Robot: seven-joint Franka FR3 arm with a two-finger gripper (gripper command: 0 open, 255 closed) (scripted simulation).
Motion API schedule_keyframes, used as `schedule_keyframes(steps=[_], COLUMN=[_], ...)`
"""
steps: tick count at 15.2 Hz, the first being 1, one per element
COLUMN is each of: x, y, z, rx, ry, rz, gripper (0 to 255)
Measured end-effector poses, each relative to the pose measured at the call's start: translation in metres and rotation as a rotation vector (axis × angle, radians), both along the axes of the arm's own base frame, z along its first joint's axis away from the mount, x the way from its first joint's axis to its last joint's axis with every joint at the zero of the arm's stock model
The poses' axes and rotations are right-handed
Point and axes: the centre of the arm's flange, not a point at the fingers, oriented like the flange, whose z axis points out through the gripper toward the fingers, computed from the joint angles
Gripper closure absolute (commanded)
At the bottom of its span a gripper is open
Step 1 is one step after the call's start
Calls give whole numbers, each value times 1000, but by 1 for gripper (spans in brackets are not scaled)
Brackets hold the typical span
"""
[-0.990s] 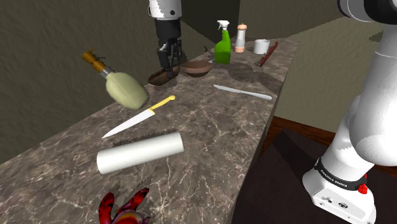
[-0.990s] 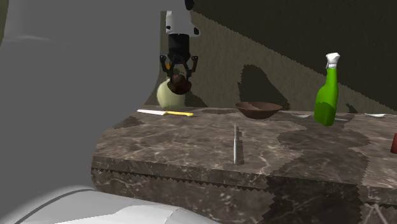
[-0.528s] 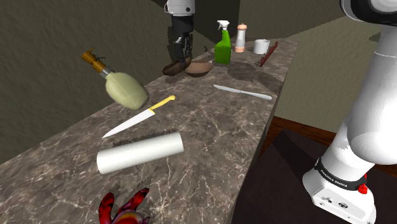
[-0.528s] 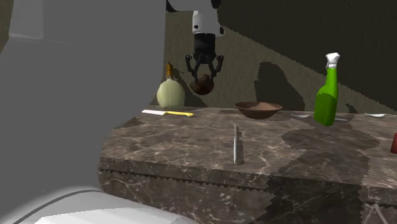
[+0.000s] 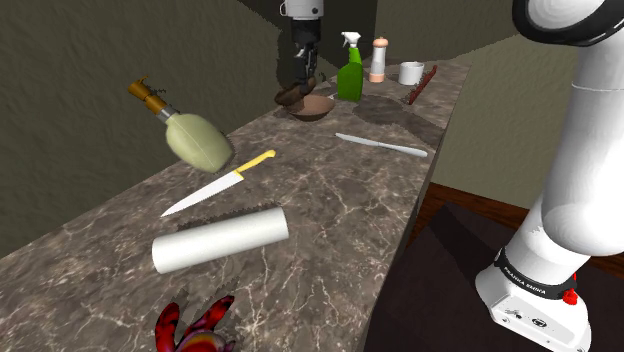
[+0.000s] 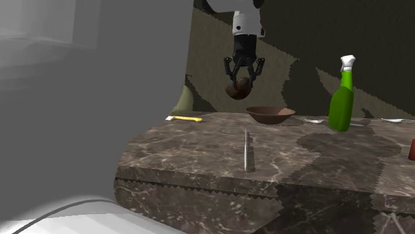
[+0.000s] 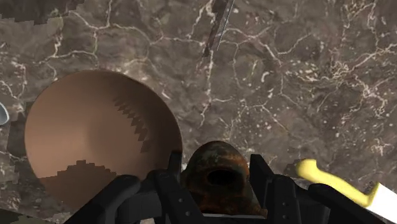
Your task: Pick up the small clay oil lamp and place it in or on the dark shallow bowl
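My black gripper [image 5: 299, 88] [image 6: 241, 84] [image 7: 216, 181] is shut on a small dark brown oil lamp [image 7: 219, 179] [image 6: 238, 87] [image 5: 290, 96] and holds it in the air. A brown shallow bowl [image 5: 312, 108] [image 6: 270, 114] [image 7: 95, 139] rests on the marble counter [image 5: 330, 200]. In the second exterior view the lamp hangs above the counter, just off the bowl's left rim. From the wrist, the bowl lies below and beside the lamp, not directly under it.
Beyond the bowl stand a green spray bottle [image 5: 350, 71] [image 6: 342, 96], a shaker [image 5: 378, 60] and a white cup [image 5: 410, 73]. A yellow-handled knife [image 5: 220, 184], a grey knife [image 5: 381, 145], a white roll [image 5: 220, 239] and a round flask [image 5: 196, 138] lie nearer the camera.
The gripper has carried the lamp upward and toward the bowl, away from the flask. It now hangs close by the bowl's rim. Nothing else on the counter has shifted.
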Motion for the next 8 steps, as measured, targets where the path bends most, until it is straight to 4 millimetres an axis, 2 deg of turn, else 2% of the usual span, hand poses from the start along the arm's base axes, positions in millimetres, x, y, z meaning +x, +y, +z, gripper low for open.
schedule_keyframes(steps=[8], x=[43], y=[-95], z=[4], rx=[0], ry=[0], rz=[1], gripper=[255])
